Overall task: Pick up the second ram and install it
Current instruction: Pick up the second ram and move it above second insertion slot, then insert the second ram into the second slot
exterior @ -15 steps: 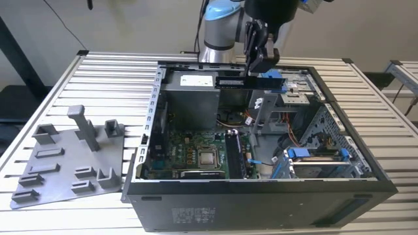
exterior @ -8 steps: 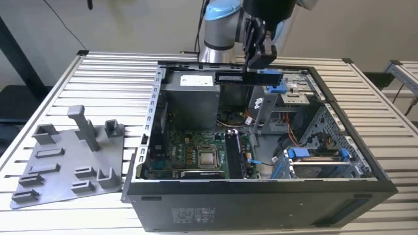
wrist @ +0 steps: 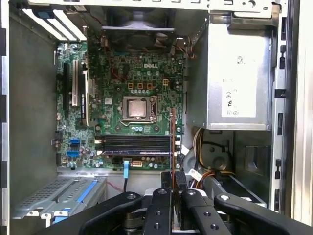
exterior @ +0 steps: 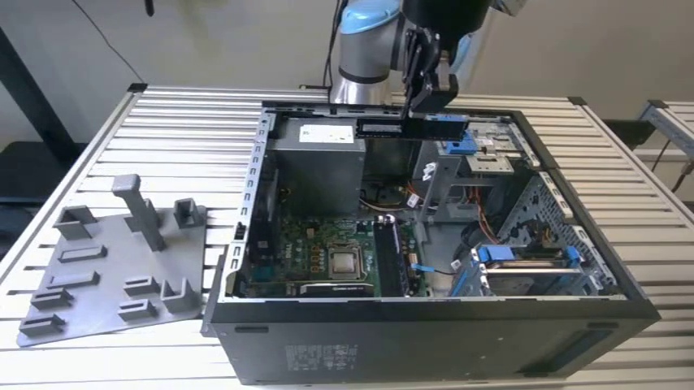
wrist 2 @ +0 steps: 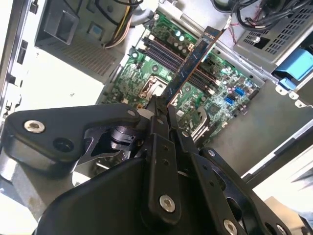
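My gripper (exterior: 425, 112) is shut on the second ram (exterior: 412, 127), a long dark stick with a pale label, held level and high above the back of the open computer case (exterior: 434, 313). In the second wrist view the second ram (wrist 2: 191, 62) sticks out from the closed fingertips (wrist 2: 155, 111) toward the green motherboard (wrist 2: 215, 98). The first wrist view shows the second ram (wrist: 172, 142) edge-on, crossing the ends of the black memory slots (wrist: 134, 145) far below it. The motherboard (exterior: 325, 244) lies flat on the case floor, with its slots (exterior: 391, 256) on the exterior view's right side.
A grey power supply (exterior: 314, 162) fills the case's back corner beside the stick. Drive bays with blue latches (exterior: 521, 258) sit on the exterior view's right. A grey fixture plate (exterior: 109, 268) with upright posts lies on the slatted table at the exterior view's left.
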Robot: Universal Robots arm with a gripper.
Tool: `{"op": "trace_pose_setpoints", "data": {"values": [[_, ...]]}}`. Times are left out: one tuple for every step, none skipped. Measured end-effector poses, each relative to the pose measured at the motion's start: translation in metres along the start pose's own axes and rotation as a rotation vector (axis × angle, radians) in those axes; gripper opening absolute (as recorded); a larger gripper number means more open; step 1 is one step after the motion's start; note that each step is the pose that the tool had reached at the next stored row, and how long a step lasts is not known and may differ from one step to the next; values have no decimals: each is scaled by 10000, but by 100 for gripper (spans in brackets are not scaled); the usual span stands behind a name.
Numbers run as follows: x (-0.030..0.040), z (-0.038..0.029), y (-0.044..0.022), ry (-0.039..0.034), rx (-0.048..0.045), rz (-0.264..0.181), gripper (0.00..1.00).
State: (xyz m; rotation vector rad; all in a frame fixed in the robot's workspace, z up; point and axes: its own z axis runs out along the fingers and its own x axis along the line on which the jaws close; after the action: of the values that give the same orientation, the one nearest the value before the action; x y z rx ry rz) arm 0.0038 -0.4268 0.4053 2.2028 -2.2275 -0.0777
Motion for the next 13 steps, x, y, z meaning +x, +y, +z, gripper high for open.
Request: {"op": "trace_pose_setpoints", "data": {"values": [[0,0,0,3,0,0,14],[0,0,0,8,0,0,14],[0,0,0,15,0,0,14],[0,0,0,23,1,1,14],[0,0,0,27,0,1,14],[0,0,0,30,0,1,14],[0,0,0,34,1,1,14],[0,0,0,38,1,1,14],[0,0,0,42,1,1,14],[0,0,0,45,1,2,14],[0,0,0,49,1,1,14],[0,0,0,54,1,2,14],[0,0,0,57,1,2,14]]}}
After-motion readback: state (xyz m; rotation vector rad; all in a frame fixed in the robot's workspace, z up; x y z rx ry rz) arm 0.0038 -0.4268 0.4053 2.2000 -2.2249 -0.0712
